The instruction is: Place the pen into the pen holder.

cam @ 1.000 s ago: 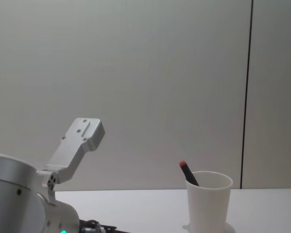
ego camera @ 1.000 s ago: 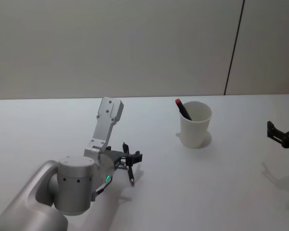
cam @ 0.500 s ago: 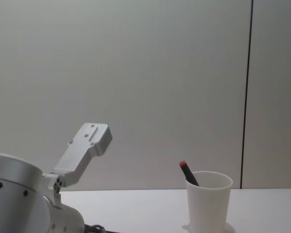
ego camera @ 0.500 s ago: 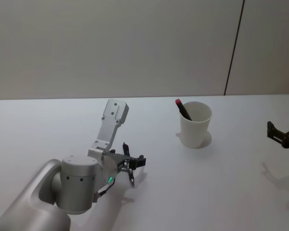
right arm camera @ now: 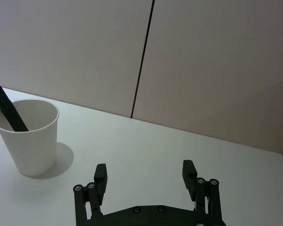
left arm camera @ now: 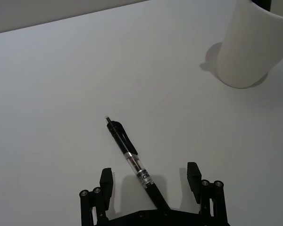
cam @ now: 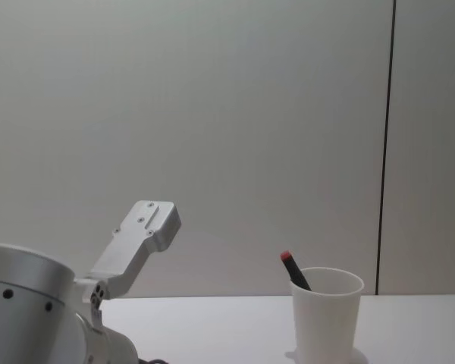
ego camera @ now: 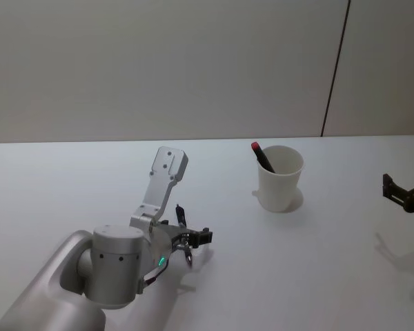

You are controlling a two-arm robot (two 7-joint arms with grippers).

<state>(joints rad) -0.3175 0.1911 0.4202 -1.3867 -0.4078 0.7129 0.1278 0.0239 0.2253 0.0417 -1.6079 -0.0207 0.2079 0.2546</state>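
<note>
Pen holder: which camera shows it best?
Right wrist view: the pen holder shows whole and close, opening included. Head view shows it whole, farther; chest view side-on, base cropped; left wrist view, a cropped wall.

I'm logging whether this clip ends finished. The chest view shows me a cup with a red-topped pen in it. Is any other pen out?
Observer: Yes. A black pen lies flat on the table, apart from the cup.
Operator: Is the left gripper holding it?
Observer: No. The left gripper is open, with one finger on each side of the black pen and a gap on both sides.
Operator: And the right gripper?
Observer: The right gripper is open with nothing between its fingers, off to the cup's right.
</note>
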